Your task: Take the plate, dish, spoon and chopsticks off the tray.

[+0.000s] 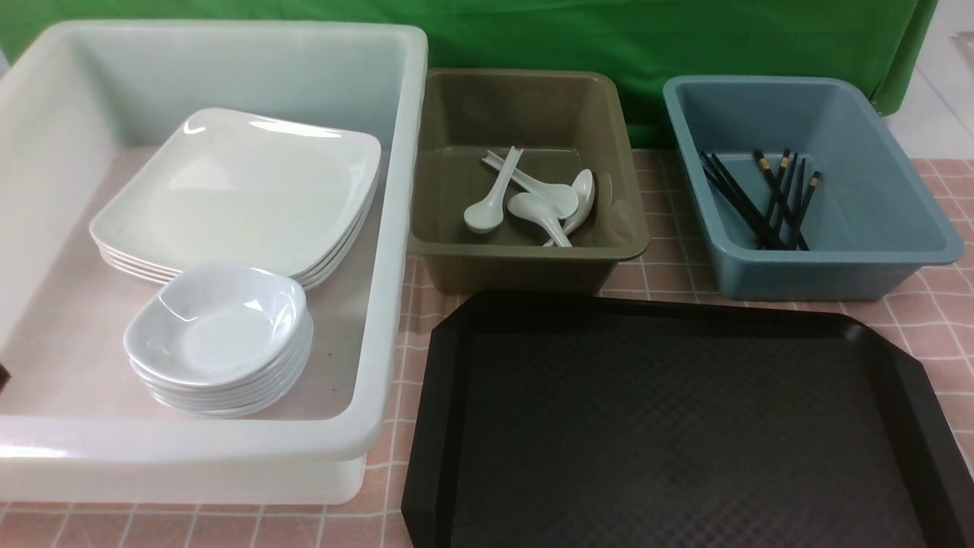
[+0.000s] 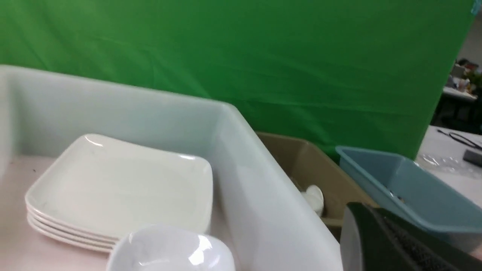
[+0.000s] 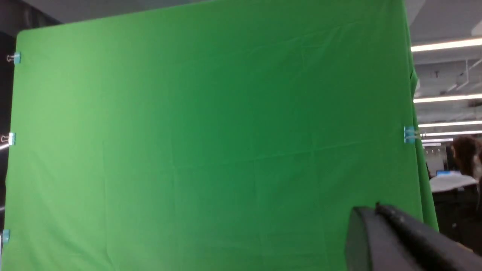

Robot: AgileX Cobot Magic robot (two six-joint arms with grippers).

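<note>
The black tray (image 1: 685,426) lies at the front right with nothing on it. The plate (image 1: 243,190) tops a stack of white plates inside the white tub (image 1: 396,228). In front of it, the dish (image 1: 217,327) tops a stack of small dishes. Several white spoons (image 1: 533,202) lie in the olive tub (image 1: 525,259). Black chopsticks (image 1: 761,202) lie in the blue tub (image 1: 883,167). Only a dark tip of my left gripper shows in the front view. My left gripper (image 2: 376,233) hangs shut and empty above the white tub's near right side. My right gripper (image 3: 384,233) faces the green backdrop, holding nothing; its gap is hidden.
The three tubs stand beside and behind the tray, white on the left, olive in the middle, blue on the right. A green backdrop (image 1: 609,38) closes off the back. The pink checked tablecloth (image 1: 943,320) shows between and around them.
</note>
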